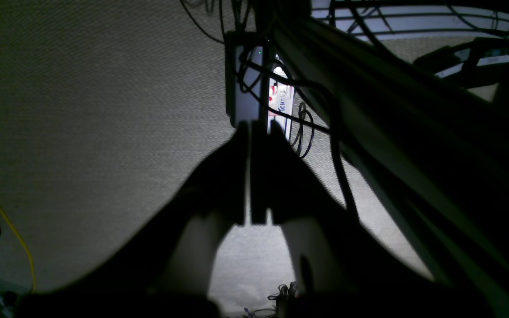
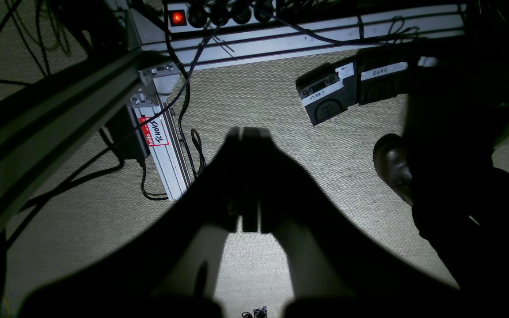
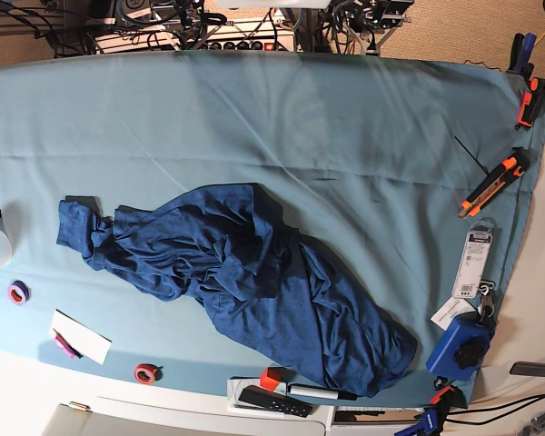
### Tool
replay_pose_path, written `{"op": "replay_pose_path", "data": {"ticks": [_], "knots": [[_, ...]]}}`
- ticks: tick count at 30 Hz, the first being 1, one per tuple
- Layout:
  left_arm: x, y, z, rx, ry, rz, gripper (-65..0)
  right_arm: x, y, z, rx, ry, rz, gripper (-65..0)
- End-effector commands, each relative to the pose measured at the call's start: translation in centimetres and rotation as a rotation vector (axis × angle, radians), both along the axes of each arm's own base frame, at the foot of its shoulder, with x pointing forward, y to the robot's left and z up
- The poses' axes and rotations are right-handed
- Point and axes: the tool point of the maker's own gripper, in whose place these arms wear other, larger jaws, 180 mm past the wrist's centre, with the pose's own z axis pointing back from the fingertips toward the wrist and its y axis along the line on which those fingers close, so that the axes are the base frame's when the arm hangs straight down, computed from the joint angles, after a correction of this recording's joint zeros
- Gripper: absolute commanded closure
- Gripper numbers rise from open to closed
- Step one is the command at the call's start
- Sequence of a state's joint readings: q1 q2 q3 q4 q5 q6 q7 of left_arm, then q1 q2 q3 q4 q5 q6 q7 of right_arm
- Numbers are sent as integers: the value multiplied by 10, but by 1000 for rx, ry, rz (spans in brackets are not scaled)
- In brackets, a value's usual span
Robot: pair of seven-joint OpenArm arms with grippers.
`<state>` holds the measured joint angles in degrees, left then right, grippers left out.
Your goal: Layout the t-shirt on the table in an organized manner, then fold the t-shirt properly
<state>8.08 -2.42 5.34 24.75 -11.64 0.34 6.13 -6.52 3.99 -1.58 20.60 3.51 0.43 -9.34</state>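
T-shirt (image 3: 245,277) lying crumpled at mid-desk (image 3: 345,118), not yet laid out. Left pincer (image 1: 256,132) and right pincer (image 2: 249,132) hanging pressed together, empty, off desk. Next: reaching for sleeve, spreading flat.

Your base camera hangs overhead and looks straight down on the table (image 3: 363,118), taking in almost all of its teal cloth, with the t-shirt (image 3: 254,277) lying from nine o'clock toward five o'clock. Both arms enter this view at its top edge.

Your left wrist camera looks along its own left gripper (image 1: 254,128) at woven carpet (image 1: 95,123) below table level, frame rails at two o'clock.

Your right wrist camera looks past the right gripper (image 2: 250,132) at the same carpet, foot pedals (image 2: 347,90) at one o'clock.

Both wrist views share the labelled aluminium rail (image 1: 281,104) (image 2: 159,141); the right one overlaps the base view at the power strip.
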Motion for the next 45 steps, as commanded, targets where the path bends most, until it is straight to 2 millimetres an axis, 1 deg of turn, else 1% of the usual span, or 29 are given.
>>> {"op": "replay_pose_path", "data": {"ticks": [1,12,41,43,45], "knots": [[1,-2,1,-8,-5,0,0,3,-6,1,-12,-16,-6,0],[0,2,0,-1,-5,0,0,3,-6,1,-12,-15,-6,0],[0,2,0,-2,-5,0,0,4,-6,1,-12,-18,-6,0],[2,3,1,-6,-12,24,0,6,-7,2,-15,-45,-3,0],[4,7,4,-19,-36,95,0,8,-9,4,-27,-102,3,0]]}}
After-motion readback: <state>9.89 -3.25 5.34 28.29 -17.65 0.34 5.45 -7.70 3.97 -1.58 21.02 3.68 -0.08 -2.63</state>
